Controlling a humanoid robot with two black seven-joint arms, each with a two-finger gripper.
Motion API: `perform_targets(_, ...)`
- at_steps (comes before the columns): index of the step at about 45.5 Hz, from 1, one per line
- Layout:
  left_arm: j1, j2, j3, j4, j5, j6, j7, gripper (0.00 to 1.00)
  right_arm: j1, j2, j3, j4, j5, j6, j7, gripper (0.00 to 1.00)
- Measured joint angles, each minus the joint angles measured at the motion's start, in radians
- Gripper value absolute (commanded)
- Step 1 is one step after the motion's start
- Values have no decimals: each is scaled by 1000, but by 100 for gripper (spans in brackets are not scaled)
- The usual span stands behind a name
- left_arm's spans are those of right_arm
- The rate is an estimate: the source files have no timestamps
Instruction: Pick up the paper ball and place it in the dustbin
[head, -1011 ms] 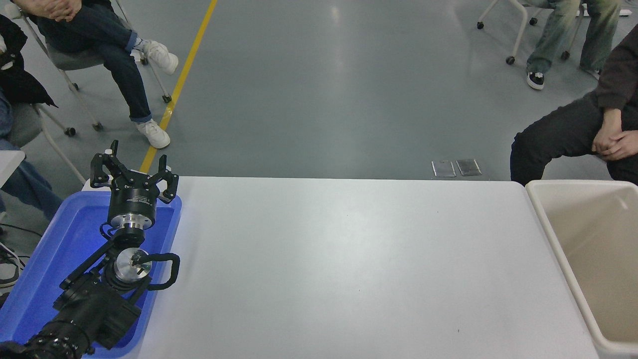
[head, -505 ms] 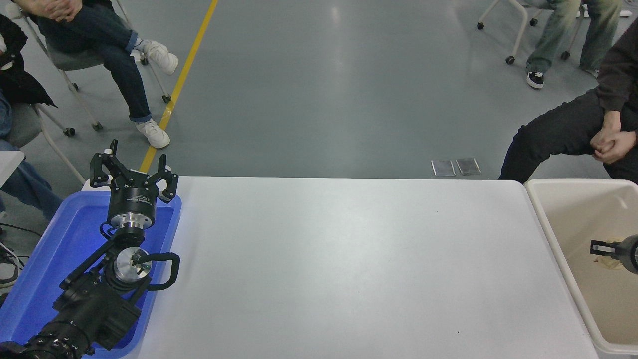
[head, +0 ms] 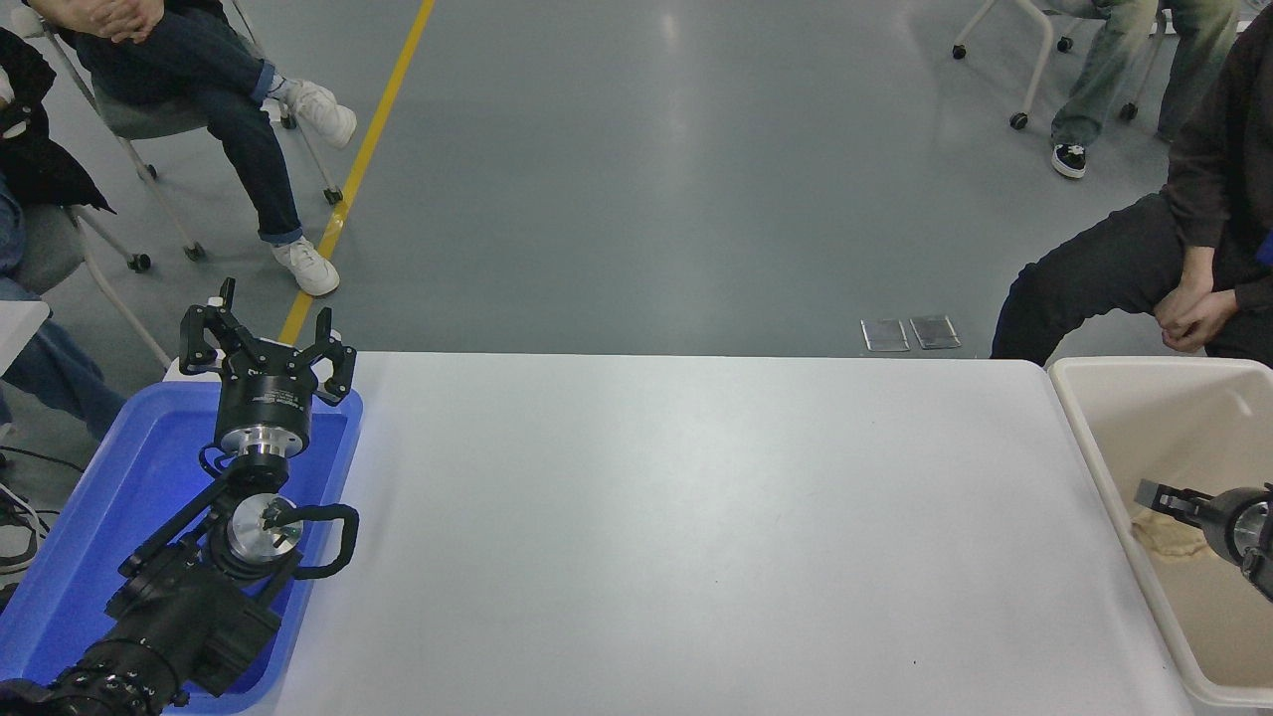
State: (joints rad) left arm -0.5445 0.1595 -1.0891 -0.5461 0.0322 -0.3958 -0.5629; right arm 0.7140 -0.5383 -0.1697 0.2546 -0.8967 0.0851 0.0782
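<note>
Rightward, right hand (head: 1154, 494) over dustbin (head: 1094, 443), grip unclear, paper ball (head: 1164, 535) beneath, near its wall.

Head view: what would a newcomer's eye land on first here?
Probably the left gripper, parked open over the blue tray at lower left. Next, the right gripper reaching in from the right edge over the dustbin, with the paper ball at its tip.

One high head view looks forward and down across the table (head: 696, 517) toward the far floor.
</note>
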Motion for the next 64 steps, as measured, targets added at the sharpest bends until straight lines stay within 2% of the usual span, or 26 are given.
perform_targets(11,0,0,0,0,0,0,0,99,56,-20,124,89,61,-7,3,100)
perform_targets(19,0,0,0,0,0,0,0,99,51,-45,426,226,165,-6,5,100)
perform_targets(25,0,0,0,0,0,0,0,99,24,-24,644,323,281,-1,6,100)
perform_targets(32,0,0,0,0,0,0,0,99,-2,29,803,400,503,5,7,100)
perform_targets(41,0,0,0,0,0,0,0,99,-22,110,895,447,872,43,9,100)
perform_targets(51,0,0,0,0,0,0,0,99,-69,197,943,436,1239,192,10,100)
perform_targets(57,0,0,0,0,0,0,0,99,-90,240,958,401,1346,259,10,100)
perform_targets(64,0,0,0,0,0,0,0,99,-116,267,971,374,1414,309,10,100)
